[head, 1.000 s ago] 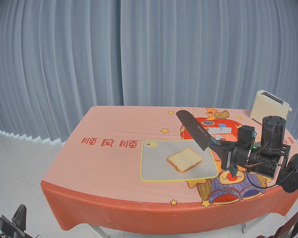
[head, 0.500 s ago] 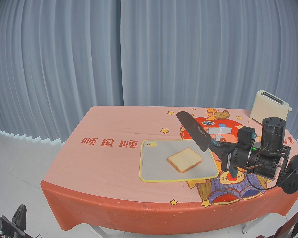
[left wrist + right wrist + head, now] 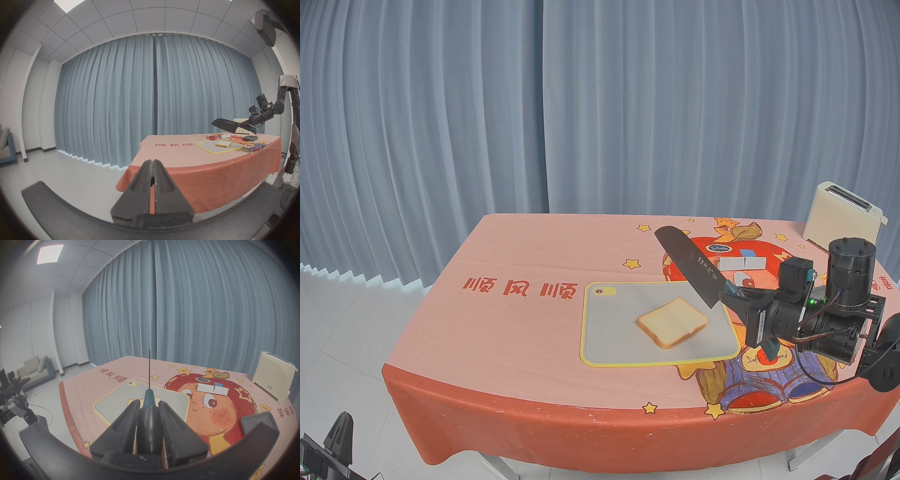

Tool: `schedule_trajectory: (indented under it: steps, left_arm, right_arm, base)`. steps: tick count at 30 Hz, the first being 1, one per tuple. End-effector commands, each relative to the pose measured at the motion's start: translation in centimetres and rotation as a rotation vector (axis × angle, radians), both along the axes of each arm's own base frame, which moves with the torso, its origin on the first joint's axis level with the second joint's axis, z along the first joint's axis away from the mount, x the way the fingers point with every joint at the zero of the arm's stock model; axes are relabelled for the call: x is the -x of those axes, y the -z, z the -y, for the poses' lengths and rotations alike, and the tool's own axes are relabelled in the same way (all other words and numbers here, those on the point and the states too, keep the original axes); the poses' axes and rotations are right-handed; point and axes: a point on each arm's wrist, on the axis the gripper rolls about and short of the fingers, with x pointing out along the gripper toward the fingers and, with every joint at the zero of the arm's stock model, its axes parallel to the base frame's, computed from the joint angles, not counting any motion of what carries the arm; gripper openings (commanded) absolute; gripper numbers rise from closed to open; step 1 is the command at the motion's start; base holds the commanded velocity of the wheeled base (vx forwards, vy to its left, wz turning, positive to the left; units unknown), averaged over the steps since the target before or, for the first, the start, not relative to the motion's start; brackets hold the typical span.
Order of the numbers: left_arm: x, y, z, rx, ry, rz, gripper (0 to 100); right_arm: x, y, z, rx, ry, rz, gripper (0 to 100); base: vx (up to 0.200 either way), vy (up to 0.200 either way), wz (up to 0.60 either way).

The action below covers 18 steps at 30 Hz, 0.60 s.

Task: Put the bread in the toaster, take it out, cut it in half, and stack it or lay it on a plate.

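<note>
Slice of pale square bread [image 3: 672, 322]: flat, uncut, on grey yellow-rimmed cutting board [image 3: 606, 337]. Right jaws: pinching handle of black-bladed knife [image 3: 690, 262], blade raised in line with slice, presumably for halving. Left jaws: pressed together, well apart from surface [image 3: 519, 325].

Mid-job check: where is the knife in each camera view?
Head view: knife, right of centre, blade raised near the cutting board's far right corner.
Left wrist view: knife, far off, above the cutting board.
Right wrist view: knife, edge-on, clamped in the right end effector.
Shared landmark: the yellow-rimmed cutting board.
</note>
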Motion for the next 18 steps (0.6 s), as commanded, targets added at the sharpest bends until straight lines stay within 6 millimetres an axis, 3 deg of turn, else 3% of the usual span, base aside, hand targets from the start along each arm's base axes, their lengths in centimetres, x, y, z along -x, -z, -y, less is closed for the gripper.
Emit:
schedule_trajectory:
  steps: [1,18]
  left_arm:
    - [-0.11,0.49,0.00,0.001,0.000,-0.015,0]
    - [-0.11,0.49,0.00,0.001,0.000,-0.015,0]
  right_arm:
    - [0.00,0.05,-0.02,0.001,0.000,-0.001,0]
    - [0.18,0.12,-0.05,0.002,-0.005,-0.004,0]
  base:
    - [0.000,0.000,0.00]
    - [0.000,0.000,0.00]
